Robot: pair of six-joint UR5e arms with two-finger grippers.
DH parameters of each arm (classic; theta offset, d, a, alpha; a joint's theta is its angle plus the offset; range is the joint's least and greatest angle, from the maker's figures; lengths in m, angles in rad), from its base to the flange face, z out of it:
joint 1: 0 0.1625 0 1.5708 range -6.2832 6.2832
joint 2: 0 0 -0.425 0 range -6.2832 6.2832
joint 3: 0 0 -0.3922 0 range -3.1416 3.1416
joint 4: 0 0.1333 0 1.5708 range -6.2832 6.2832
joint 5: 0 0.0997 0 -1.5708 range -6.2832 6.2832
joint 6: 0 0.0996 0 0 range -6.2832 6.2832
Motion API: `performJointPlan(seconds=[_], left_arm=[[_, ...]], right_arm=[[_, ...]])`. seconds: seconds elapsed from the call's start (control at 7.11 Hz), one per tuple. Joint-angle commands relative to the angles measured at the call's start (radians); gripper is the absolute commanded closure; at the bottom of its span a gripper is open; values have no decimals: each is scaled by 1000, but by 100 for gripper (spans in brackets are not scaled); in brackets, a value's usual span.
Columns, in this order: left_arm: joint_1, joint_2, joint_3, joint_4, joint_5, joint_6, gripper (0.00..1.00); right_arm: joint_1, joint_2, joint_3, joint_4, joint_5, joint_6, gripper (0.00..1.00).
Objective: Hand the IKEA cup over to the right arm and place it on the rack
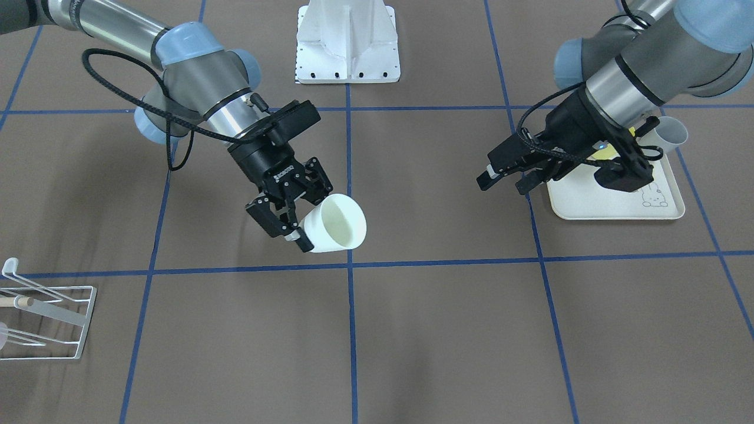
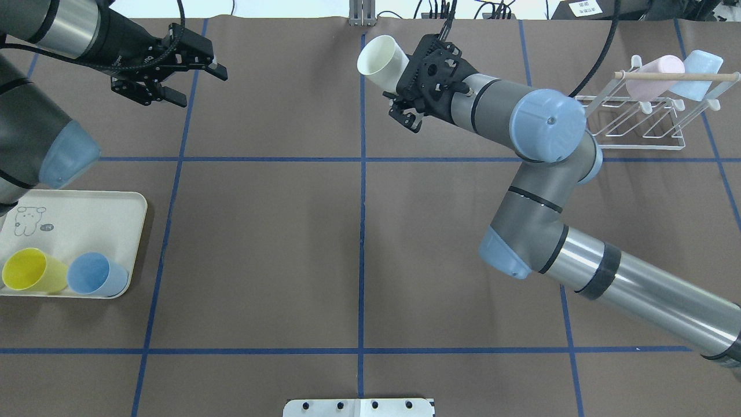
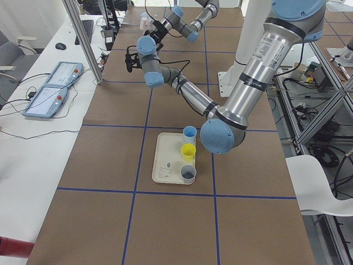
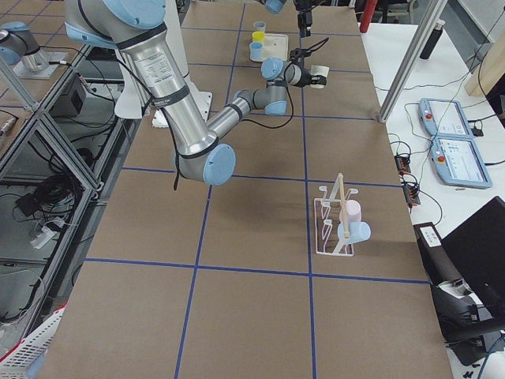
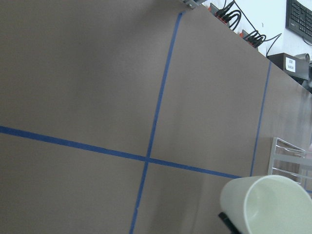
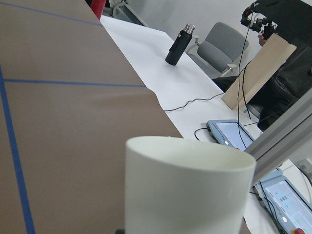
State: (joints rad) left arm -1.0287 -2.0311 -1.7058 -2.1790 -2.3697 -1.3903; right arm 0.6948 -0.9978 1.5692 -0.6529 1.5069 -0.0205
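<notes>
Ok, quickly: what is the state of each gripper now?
Left gripper: open, empty.
Right gripper: closed on the white cup.

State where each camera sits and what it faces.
Front-facing: across the table, facing the robot; both arms show, right gripper holding the white cup.
Overhead: behind the robot, looking down; both arms, left gripper open, rack, tray.
Exterior left: table end beside the tray; left arm nearest.
Exterior right: table end beside the rack; right arm nearest.
Left wrist: faces table, cup and rack; no arm shows.
Right wrist: faces cup, desk beyond; no arm shows.
Shared: both wrist views show the cup.
</notes>
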Motion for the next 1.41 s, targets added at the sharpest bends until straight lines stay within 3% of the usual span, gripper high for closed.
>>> performJointPlan(seconds=[0.0,0.7,0.99,1.27], left_arm=[[-4,41,-8,-7,0,34,0],[1,49,-8,-7,0,50,0],[2,51,-8,-7,0,48,0],[4,52,-6,-7,0,48,0]], right_arm=[[107,-63,70,-164,21,-207,87],[313,-192,74,-233,18,-1020,91],[386,-226,69,-252,9,-1454,89],[396,-252,52,-251,-89,-1682,87]])
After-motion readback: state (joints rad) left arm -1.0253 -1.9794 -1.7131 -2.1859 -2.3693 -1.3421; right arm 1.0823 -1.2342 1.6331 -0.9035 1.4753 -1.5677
